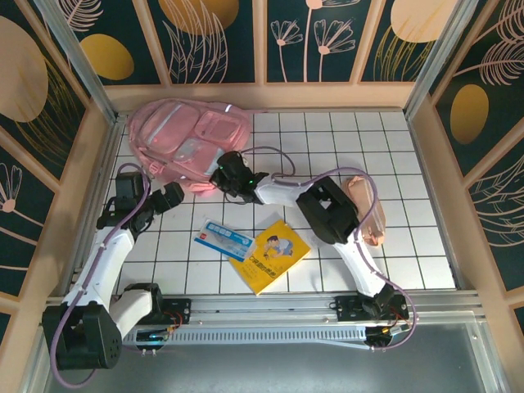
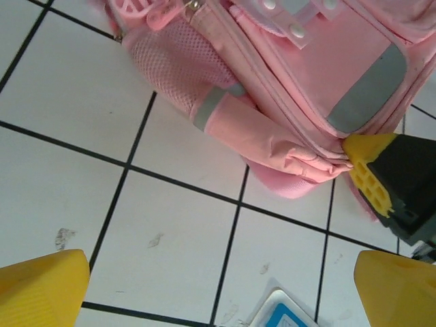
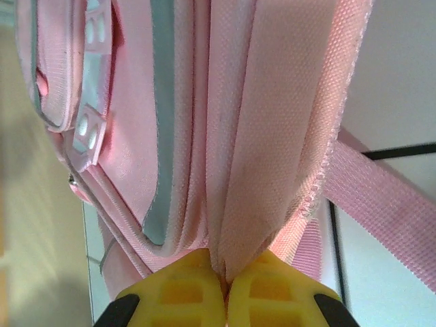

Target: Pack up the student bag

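Top external view: at the left side of the white tiled table (image 1: 409, 246), the left gripper (image 1: 170, 195) hovers just beside the near edge of the bag (image 1: 188, 139). Its jaws stand wide apart and hold nothing. In the left wrist view its yellow fingertips (image 2: 41, 286) sit at the two bottom corners, with tile and a corner of the blue and white booklet between them.

The bag is pink and soft. It lies flat in the far left corner of the table with its front pockets facing up. The left wrist view shows its mesh side pocket, a grey reflective strip and its near corner.

The right gripper (image 1: 218, 178) reaches across from the right side and meets that near corner. In the right wrist view its yellow fingertips (image 3: 184, 293) are pressed together on a fold of the bag's pink fabric along a seam. A pink strap (image 3: 388, 204) runs off to the right. In the left wrist view one of its yellow fingers (image 2: 371, 170) touches the bag's corner.

Near the middle of the table's near edge lies a blue and white booklet (image 1: 223, 240), its right end against a yellow book (image 1: 277, 254). Toward the right edge, a peach pouch (image 1: 370, 221) lies just beside the right arm.
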